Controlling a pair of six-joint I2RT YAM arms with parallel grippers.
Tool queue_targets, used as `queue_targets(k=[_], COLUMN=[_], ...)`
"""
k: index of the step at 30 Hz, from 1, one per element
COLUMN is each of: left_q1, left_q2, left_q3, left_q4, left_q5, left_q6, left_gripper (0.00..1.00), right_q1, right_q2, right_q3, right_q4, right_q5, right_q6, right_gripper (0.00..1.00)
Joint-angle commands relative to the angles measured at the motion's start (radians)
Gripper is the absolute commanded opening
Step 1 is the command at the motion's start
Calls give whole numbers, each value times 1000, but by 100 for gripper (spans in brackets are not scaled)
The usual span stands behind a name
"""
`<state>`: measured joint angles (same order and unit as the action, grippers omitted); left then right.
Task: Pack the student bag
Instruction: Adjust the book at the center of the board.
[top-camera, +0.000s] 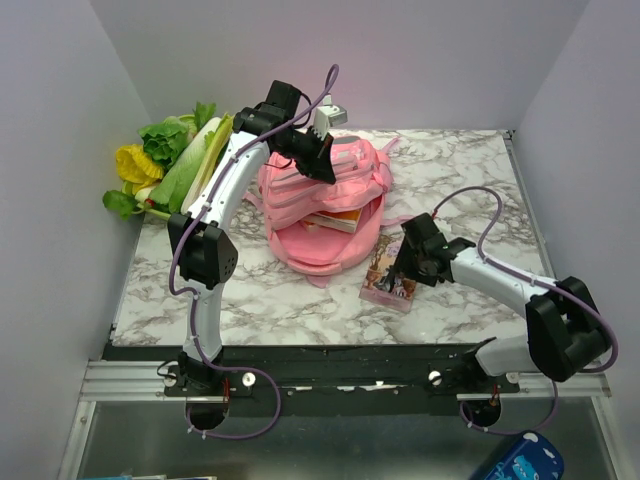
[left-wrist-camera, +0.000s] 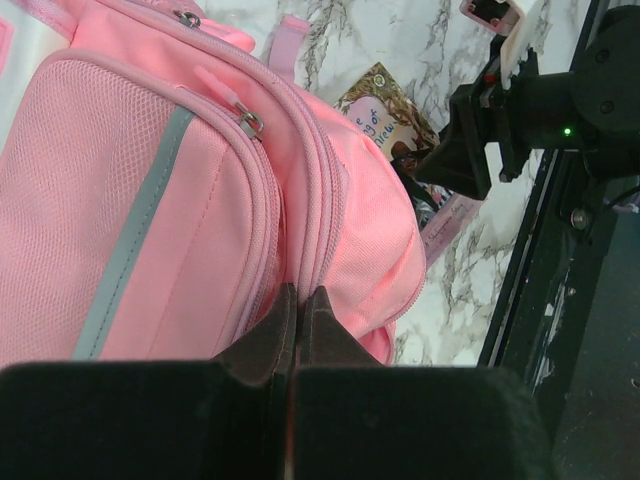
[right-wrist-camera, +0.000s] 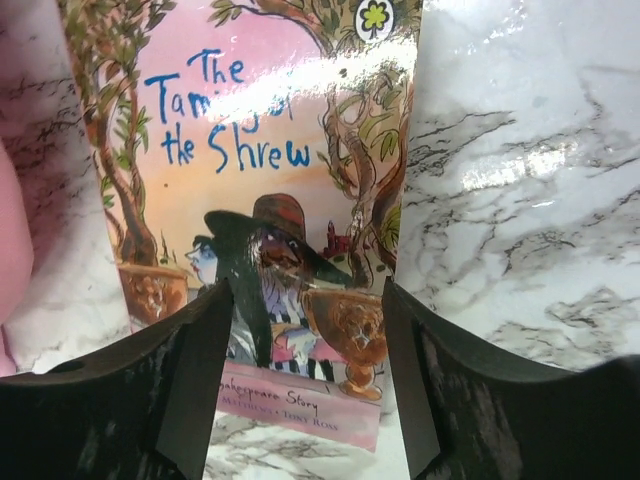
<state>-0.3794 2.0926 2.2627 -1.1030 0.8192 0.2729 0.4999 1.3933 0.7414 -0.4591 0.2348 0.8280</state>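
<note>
The large soft pink fabric backpack (top-camera: 315, 250) has a grey strip (left-wrist-camera: 135, 230) down its mesh-textured pocket. The white marble surface (top-camera: 470, 180) is veined grey. The thin paperback book (right-wrist-camera: 270, 130) shows a pink-orange cover, blue lettering and green-brown trees. The leafy vegetables (top-camera: 165, 160) are green and yellow.

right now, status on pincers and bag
Left pincer shut on student bag edge. Right pincer open over Shrew book. Bag open, books inside. Nothing between book and bag.
</note>
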Motion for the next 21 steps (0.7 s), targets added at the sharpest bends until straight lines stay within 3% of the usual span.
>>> queue_targets(k=[1, 6, 11, 19, 21], left_q1=[8, 8, 8, 8, 8], left_q2=[-91, -88, -89, -89, -89], left_q3=[14, 6, 3, 6, 5], left_q4=[-17, -14, -8, -8, -11], left_q5=[52, 54, 64, 58, 57], left_q6=[0, 0, -9, -8, -6], left_gripper=[0, 0, 0, 0, 0], right_q1=[-3, -50, -99, -136, -135], right_q2=[-94, -157, -111, -24, -8], right_q3=[7, -8, -49, -105, -108], right_q4=[-81, -102, -63, 115, 144], right_q5=[0, -12, -60, -196, -216], right_q6=[-13, -29, -40, -24, -10], right_gripper=[71, 74, 74, 74, 70])
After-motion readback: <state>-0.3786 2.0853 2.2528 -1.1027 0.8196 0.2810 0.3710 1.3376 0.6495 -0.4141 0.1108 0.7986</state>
